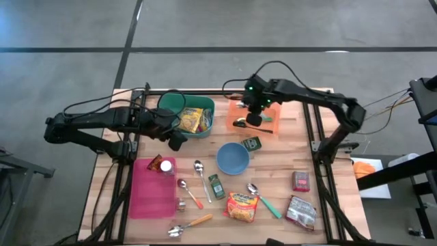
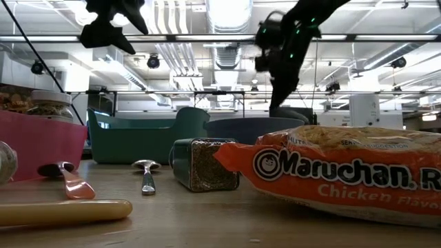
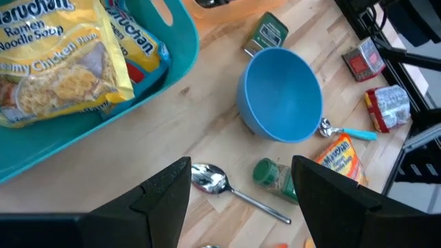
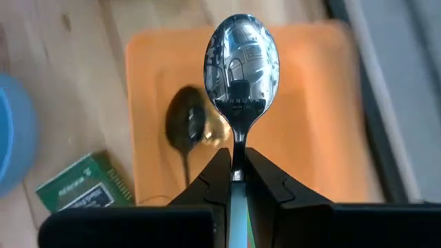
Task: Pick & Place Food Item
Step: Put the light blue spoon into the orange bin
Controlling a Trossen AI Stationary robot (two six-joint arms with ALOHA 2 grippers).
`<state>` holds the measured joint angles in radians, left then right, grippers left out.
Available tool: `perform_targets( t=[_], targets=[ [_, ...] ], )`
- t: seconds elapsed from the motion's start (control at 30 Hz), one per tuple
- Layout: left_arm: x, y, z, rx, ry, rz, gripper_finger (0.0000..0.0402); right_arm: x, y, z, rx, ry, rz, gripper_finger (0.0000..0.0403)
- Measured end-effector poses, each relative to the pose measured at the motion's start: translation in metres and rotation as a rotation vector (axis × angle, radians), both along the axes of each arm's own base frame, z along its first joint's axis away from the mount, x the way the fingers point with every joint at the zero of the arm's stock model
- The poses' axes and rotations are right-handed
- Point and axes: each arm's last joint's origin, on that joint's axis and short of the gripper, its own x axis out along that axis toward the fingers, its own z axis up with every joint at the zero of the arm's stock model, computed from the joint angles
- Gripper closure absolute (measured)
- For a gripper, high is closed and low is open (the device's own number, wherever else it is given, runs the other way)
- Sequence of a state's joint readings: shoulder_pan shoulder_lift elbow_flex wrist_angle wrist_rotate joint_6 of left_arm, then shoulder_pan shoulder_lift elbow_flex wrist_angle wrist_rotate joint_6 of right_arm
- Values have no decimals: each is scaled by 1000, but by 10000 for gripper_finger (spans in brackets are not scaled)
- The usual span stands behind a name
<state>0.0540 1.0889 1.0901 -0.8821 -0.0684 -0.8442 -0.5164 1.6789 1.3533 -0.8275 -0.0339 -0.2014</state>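
My right gripper (image 1: 251, 120) hangs over the orange tray (image 1: 272, 109) at the table's far right, shut on a metal spoon (image 4: 241, 58) with a green handle. A dark spoon lies on the tray. My left gripper (image 1: 176, 141) is open in the air between the teal bin (image 1: 171, 104) and the blue bowl (image 1: 233, 158), touching nothing. Ramen packets (image 1: 193, 119) lie in the teal bin. Another ramen packet (image 1: 242, 206) lies flat on the table near the front edge. My right gripper pinches the spoon's neck (image 4: 238, 148) between its two fingers, where the metal meets the green handle. The fingers slant steeply down and run along the spoon. The bowl of the spoon sticks out past the fingertips, lifted clear above the orange tray.
A pink tray (image 1: 151, 195) with a jar (image 1: 164, 166) lies at the front left. A green packet (image 1: 251, 143), a spice jar (image 1: 216, 186), a red packet (image 1: 301, 180), a silver packet (image 1: 301, 212) and several spoons (image 1: 199, 171) are scattered over the table's front half.
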Motion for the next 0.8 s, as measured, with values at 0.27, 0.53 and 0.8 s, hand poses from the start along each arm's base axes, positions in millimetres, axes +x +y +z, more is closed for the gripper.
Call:
perform_targets(
  t=[0.27, 0.53, 0.8],
  targets=[
    [-1, 0, -1, -8, 15, -6, 151, 10, -11, -41, 82, 108, 17, 386],
    [-1, 0, -1, -8, 15, -7, 151, 12, -13, -56, 73, 123, 36, 386],
    [-1, 0, -1, -7, 16, -8, 151, 15, -14, -71, 90, 144, 50, 386]
  ],
)
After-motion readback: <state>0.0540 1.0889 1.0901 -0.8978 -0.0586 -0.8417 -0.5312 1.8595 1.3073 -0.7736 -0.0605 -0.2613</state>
